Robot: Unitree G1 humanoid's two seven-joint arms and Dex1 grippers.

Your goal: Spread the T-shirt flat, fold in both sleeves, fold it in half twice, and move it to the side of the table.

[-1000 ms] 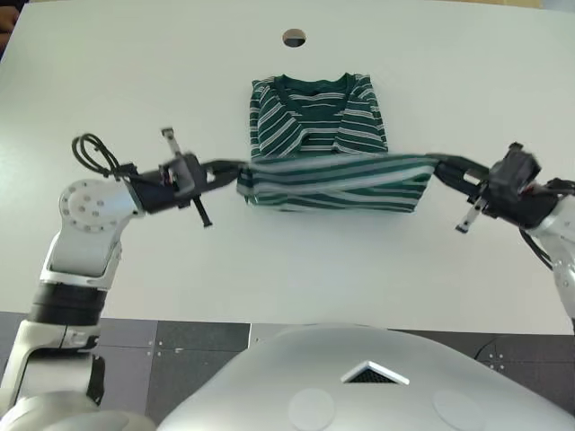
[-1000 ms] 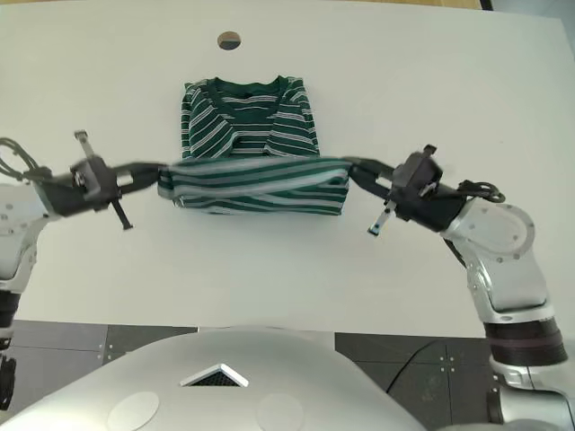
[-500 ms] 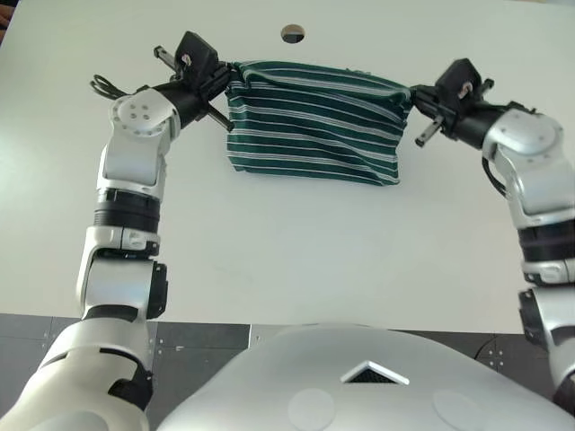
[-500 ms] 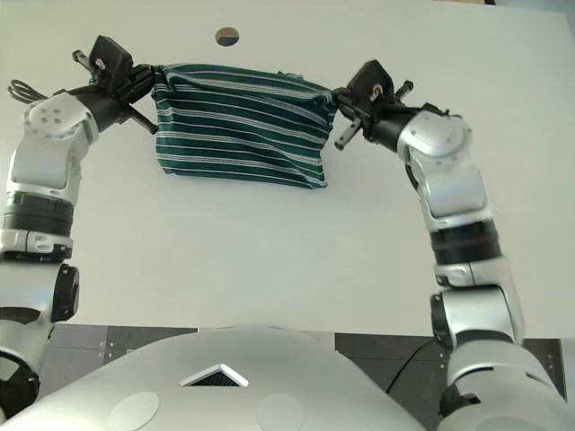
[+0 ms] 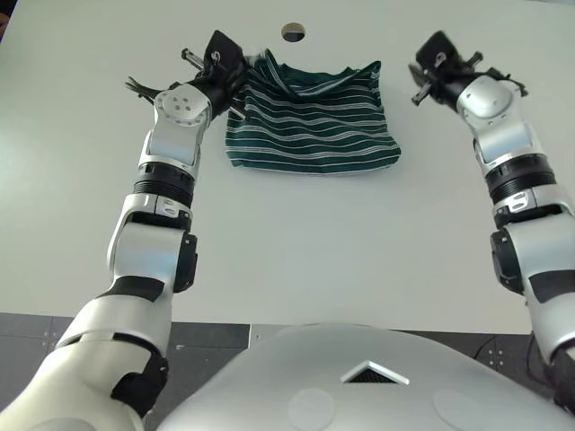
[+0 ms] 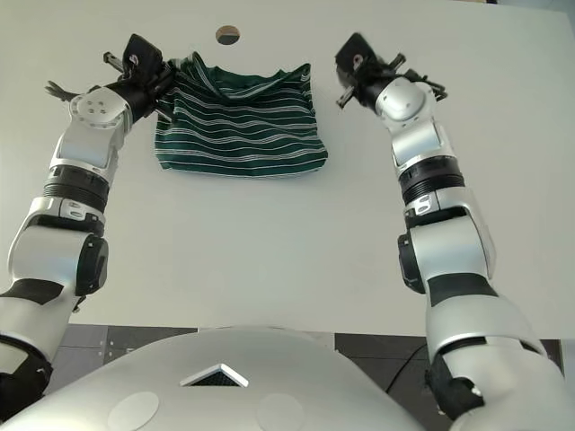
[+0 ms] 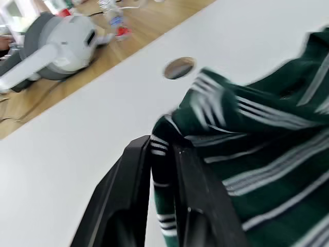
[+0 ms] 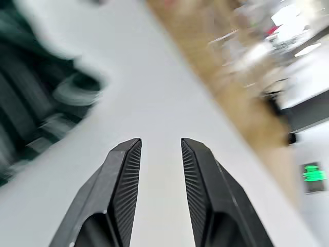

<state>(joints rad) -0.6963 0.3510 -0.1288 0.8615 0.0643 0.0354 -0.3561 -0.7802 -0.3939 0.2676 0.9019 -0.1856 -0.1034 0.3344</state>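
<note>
The T-shirt [image 5: 310, 126], a soft dark green knit with thin white stripes, lies folded into a rough rectangle on the far middle of the desk [image 5: 296, 260], just short of the round hole [image 5: 293, 33] in the desktop. Its near edge runs as a fairly straight fold, while the far edge is rumpled and sags in the middle. The far left corner is lifted and bunched where the left hand [image 7: 163, 149] is clamped on it, striped cloth pinched between the two black fingers [image 7: 134, 170]. The right hand [image 8: 160, 146] hangs just beside the shirt's far right corner, apart from the cloth, its ribbed black fingers [image 8: 123, 175] spread with only desk between them. Smooth white desktop stretches wide on both sides of the shirt and from its near fold to the desk's near edge.
</note>
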